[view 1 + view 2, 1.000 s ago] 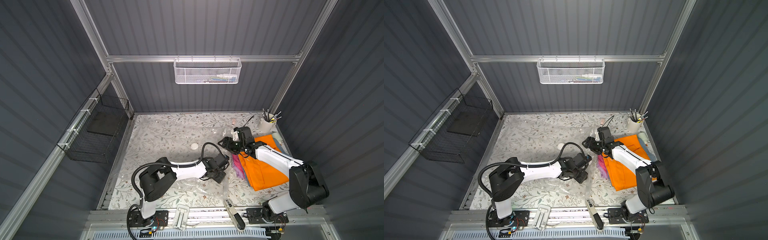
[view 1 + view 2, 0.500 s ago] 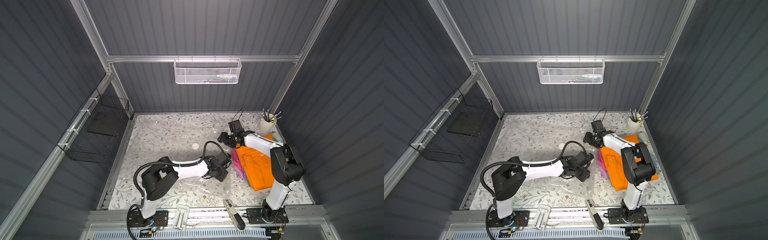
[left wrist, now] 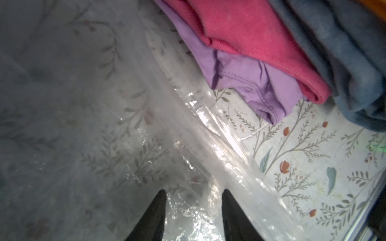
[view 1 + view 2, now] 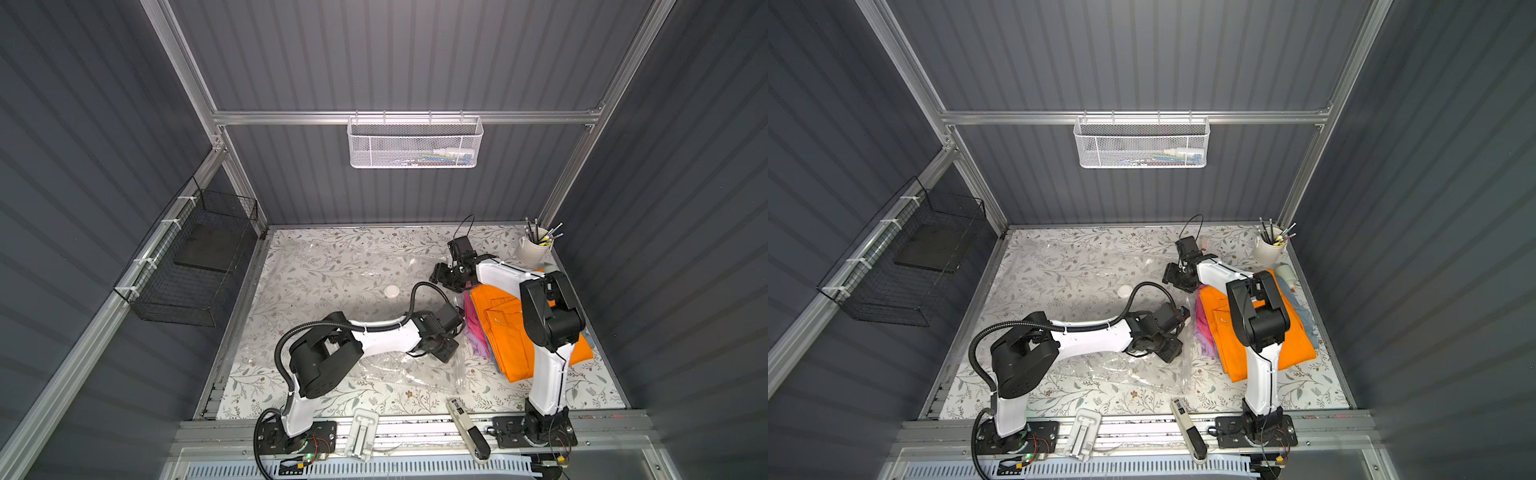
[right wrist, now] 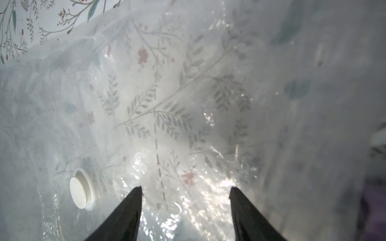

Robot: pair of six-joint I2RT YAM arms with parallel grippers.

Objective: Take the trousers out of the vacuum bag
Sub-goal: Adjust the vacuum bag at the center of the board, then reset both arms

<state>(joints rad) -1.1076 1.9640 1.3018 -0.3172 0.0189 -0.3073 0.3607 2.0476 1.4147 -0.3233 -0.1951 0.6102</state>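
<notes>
Evidently soft, light and floppy, the trousers (image 3: 250, 41) want a pinch on a folded edge; they lie stacked just beyond the left claw (image 3: 193, 193), apparently clear of the slippery vacuum bag (image 3: 94, 125). That claw stands half open, film bunched loosely between its tips; the right claw (image 5: 186, 188) gapes wide, empty, over the film.

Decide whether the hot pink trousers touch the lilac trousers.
Touching. The left wrist view shows the hot pink trousers lying directly on the lilac trousers, their folded edges overlapping with no gap.
</notes>
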